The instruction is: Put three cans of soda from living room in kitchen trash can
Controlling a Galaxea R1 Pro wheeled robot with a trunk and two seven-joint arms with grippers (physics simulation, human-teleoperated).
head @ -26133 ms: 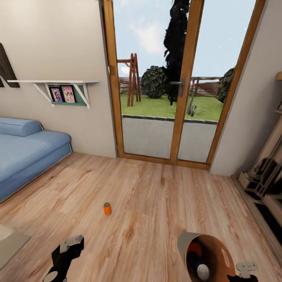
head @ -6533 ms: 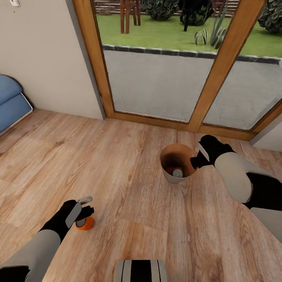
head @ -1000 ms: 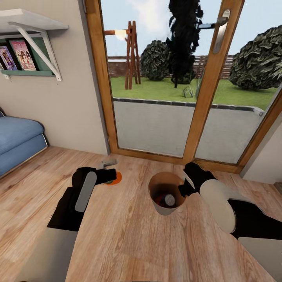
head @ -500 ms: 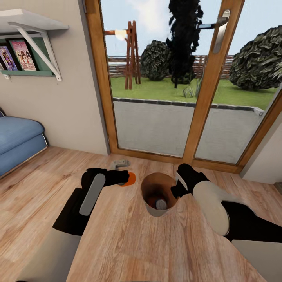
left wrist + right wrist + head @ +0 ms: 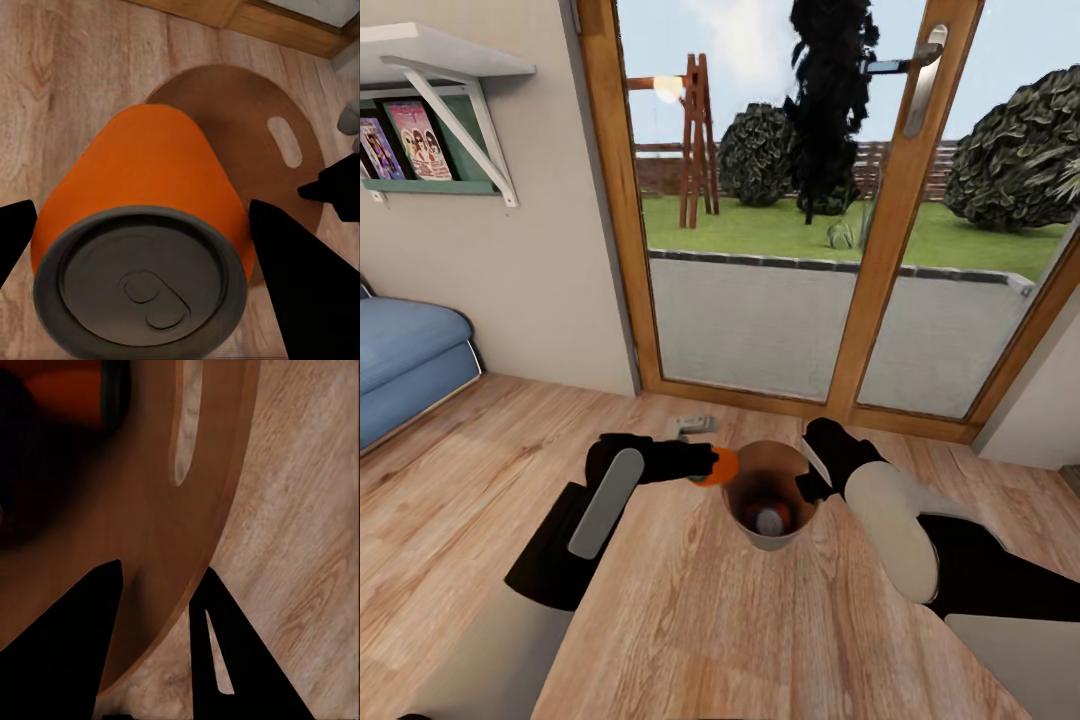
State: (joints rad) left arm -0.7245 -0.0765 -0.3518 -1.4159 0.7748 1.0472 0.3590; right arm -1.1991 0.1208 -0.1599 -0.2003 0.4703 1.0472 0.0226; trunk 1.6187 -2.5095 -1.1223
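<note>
Left claw (image 5: 705, 464) clenched on small orange soda can with silvery top (image 5: 724, 466), fingers on opposite sides of can body; can at near rim of round copper-brown bin (image 5: 765, 535), not yet over opening. Right claw (image 5: 807, 487) pinching bin wall at rim, bin held above wood-plank floor (image 5: 660, 620). Two cans (image 5: 768, 517) inside already. Can probably light, rigid, smooth-sided; mid-body side grip suits. Bin stiff, thin-rimmed, likely tips easily.

Orange soda can (image 5: 723, 466) tilted at rim of copper-brown trash can (image 5: 794, 530); two cans (image 5: 768, 517) inside
</note>
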